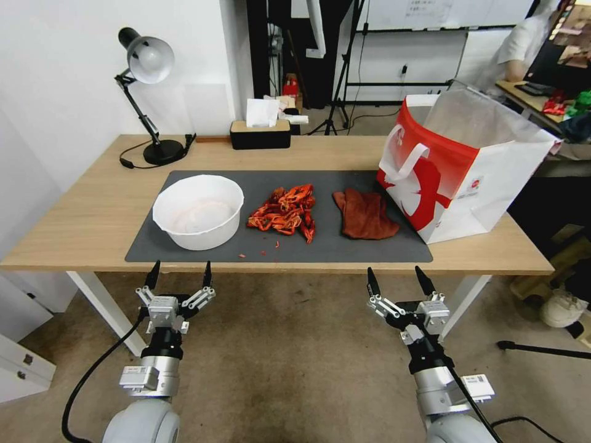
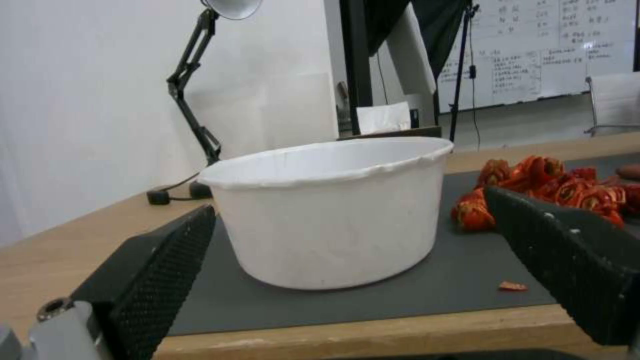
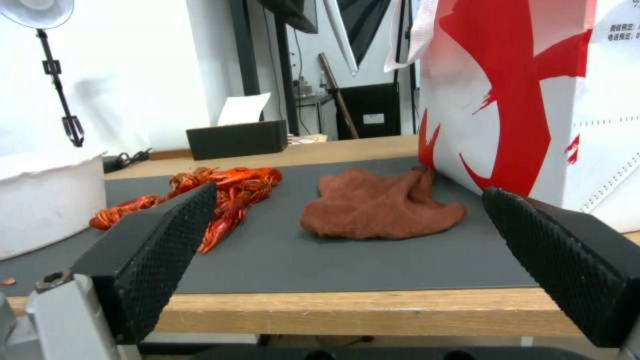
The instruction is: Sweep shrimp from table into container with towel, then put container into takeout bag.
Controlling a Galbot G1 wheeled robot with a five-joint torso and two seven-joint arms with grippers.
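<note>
On the bench [image 1: 92, 215], a dark grey mat [image 1: 345, 246] carries the white container [image 1: 198, 211] at its left, the heap of shrimp [image 1: 284, 212] beside it, and the rust-brown towel [image 1: 364, 213] right of that. The towel's far edge lies near the red and white takeout bag [image 1: 462, 166]. The left tool [image 1: 179, 274] and right tool [image 1: 398, 280] hover off the bench's near edge, fingers spread wide, holding nothing.

A white wall [image 1: 61, 80] is seen behind a black desk lamp [image 1: 144, 92] and tissue box [image 1: 260, 132]; brown carpet floor [image 1: 295, 357] is spread below.
</note>
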